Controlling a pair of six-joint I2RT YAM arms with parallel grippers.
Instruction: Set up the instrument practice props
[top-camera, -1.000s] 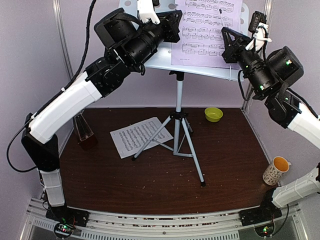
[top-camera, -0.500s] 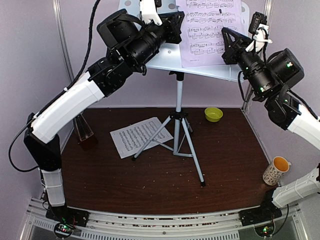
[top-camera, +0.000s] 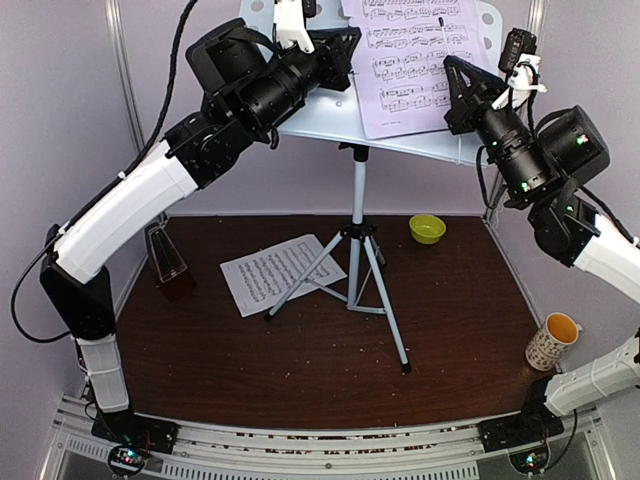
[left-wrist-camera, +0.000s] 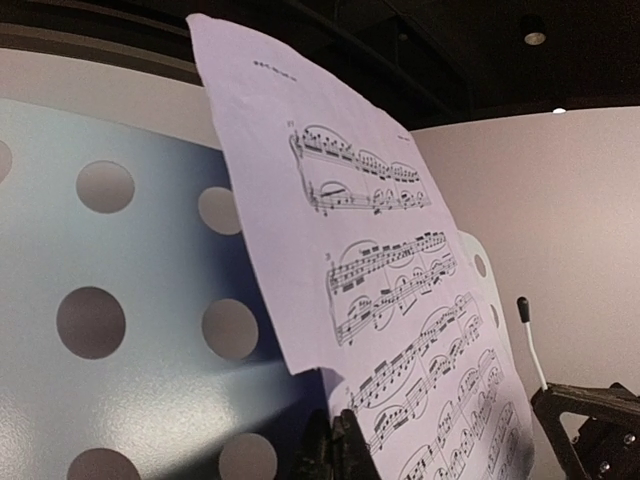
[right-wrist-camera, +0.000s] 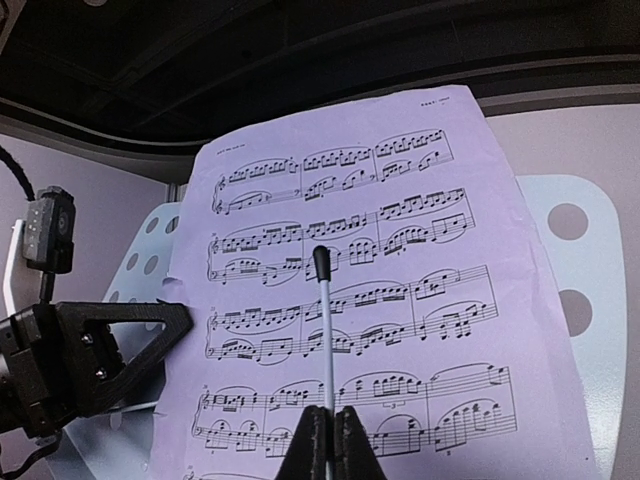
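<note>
Lavender sheet (top-camera: 415, 60) — printed staves, edge curling — leans on the white perforated stand (top-camera: 325, 113); my left hand (left-wrist-camera: 335, 445) pinches its left edge, my right hand (right-wrist-camera: 328, 445) is clamped on a thin black-tipped stick (right-wrist-camera: 326, 330).

Each arm is built from white-shelled links joined by black cylindrical actuator housings. The left arm (top-camera: 130, 215) has a long white forearm shell. A black cable (top-camera: 178, 70) leaves its upper housing and runs out of view, and a second black cable loops beside its lower black link. The right arm (top-camera: 605, 255) shows green indicator lights on its black housings. The left gripper (left-wrist-camera: 335, 445) and right gripper (right-wrist-camera: 328, 440) have narrow black fingers backed by a black triangular frame. A white bracket (top-camera: 293, 22) sits at each wrist. Each black base plate (top-camera: 135, 432) has a small circuit board (top-camera: 126, 459) with green lights in front of it.
</note>
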